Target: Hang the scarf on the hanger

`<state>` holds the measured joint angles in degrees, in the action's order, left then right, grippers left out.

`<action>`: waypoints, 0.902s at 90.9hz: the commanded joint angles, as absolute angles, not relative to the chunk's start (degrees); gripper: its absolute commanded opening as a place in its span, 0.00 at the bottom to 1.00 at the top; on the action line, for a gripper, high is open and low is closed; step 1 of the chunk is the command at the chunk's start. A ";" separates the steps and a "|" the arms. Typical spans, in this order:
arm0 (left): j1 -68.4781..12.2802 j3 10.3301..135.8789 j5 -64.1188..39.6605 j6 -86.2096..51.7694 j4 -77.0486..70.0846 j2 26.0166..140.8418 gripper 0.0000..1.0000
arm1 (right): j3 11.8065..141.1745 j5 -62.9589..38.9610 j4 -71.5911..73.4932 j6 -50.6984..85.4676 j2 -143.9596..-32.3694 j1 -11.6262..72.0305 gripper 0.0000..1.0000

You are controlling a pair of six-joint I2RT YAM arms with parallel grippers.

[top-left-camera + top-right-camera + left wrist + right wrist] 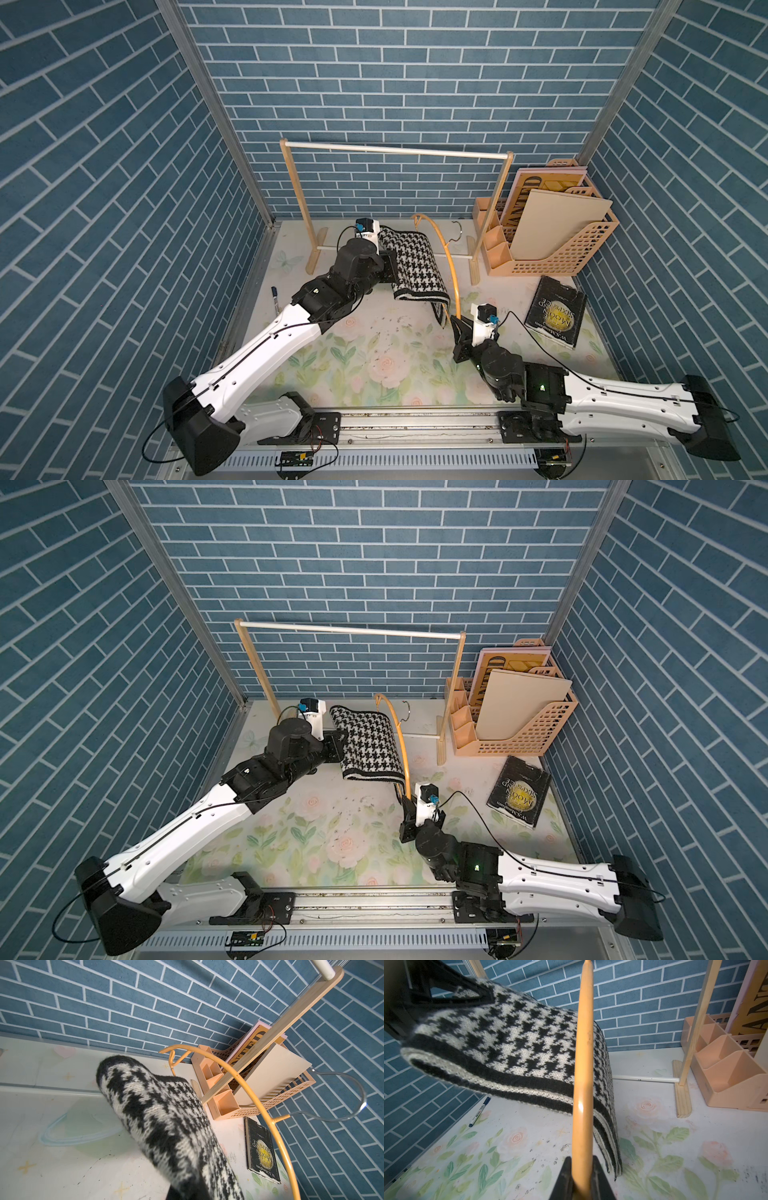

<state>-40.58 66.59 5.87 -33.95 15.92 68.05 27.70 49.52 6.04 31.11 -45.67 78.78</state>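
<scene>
Knitted houndstooth scarf (415, 266), left pincer (390, 266) gripping it, drapes across the curved hanger (583, 1064) clamped by right pincer (582, 1167).

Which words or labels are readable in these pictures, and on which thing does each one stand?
"THE MOON AND SIXPENCE": on the black book, upside down.
"W.S.Maugham": same cover.
"WANTED", first letter partly hidden: on the board in the peach file rack.
The pen label: too small to read.

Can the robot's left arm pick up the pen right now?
Probably not yet. The pen lies uncovered close beside that arm, but the left gripper is shut on the scarf, holding it in the air.
</scene>
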 commanded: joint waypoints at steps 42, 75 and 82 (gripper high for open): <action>-39.86 53.78 9.40 -35.68 9.89 60.63 0.00 | 32.93 54.66 6.99 25.40 -45.36 76.72 0.00; -39.81 45.71 12.07 -36.77 8.22 56.37 0.00 | 34.47 51.72 7.67 23.21 -46.62 72.61 0.00; -39.81 43.86 12.23 -37.05 6.72 55.94 0.00 | 34.38 51.11 8.56 23.20 -47.28 72.24 0.00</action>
<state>-40.25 45.95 10.31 -36.71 8.67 57.06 32.18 49.08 4.69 24.69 -47.05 73.38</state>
